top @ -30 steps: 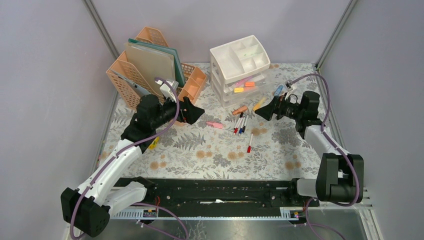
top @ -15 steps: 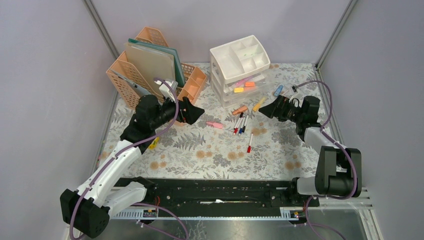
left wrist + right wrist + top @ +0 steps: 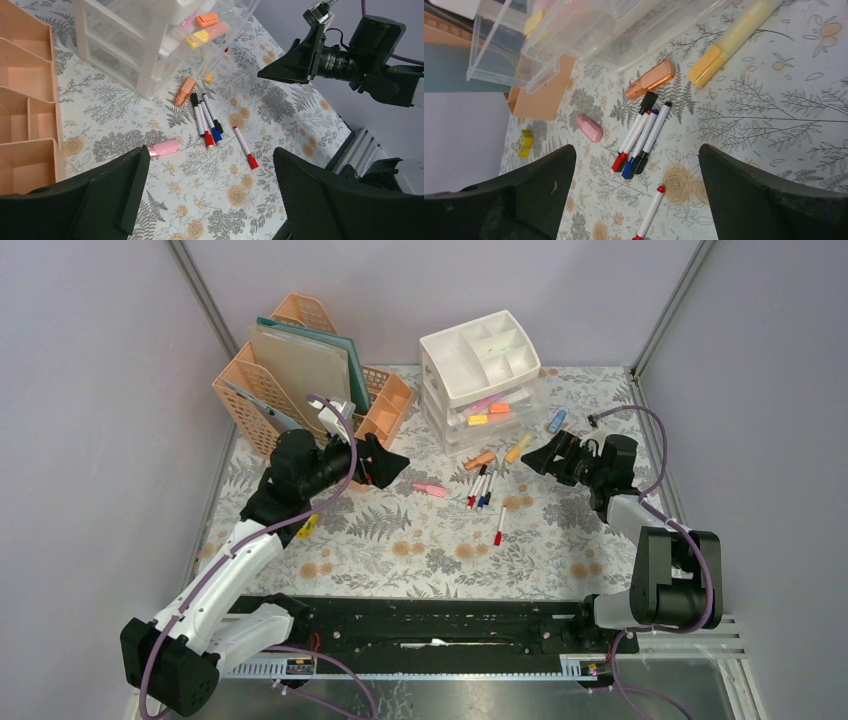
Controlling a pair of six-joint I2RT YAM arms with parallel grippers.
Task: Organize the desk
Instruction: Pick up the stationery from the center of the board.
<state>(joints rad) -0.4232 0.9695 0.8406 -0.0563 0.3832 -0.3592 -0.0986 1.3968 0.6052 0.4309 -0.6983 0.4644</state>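
The desk is covered in a fern-and-flower cloth. At its middle lie four marker pens side by side, and a single red-capped pen lies just nearer. A pink highlighter, an orange one and a yellow one are scattered around them. My left gripper hovers open to the left of the pink highlighter, holding nothing. My right gripper hangs open to the right of the pens, also holding nothing.
A peach file rack with folders stands at the back left. A white drawer unit stands at the back centre, its drawers pulled out with highlighters inside. A blue marker lies right of it, and a small yellow block sits under the left arm.
The right arm has drawn back a little to the right, its gripper still open. The left arm has not moved.
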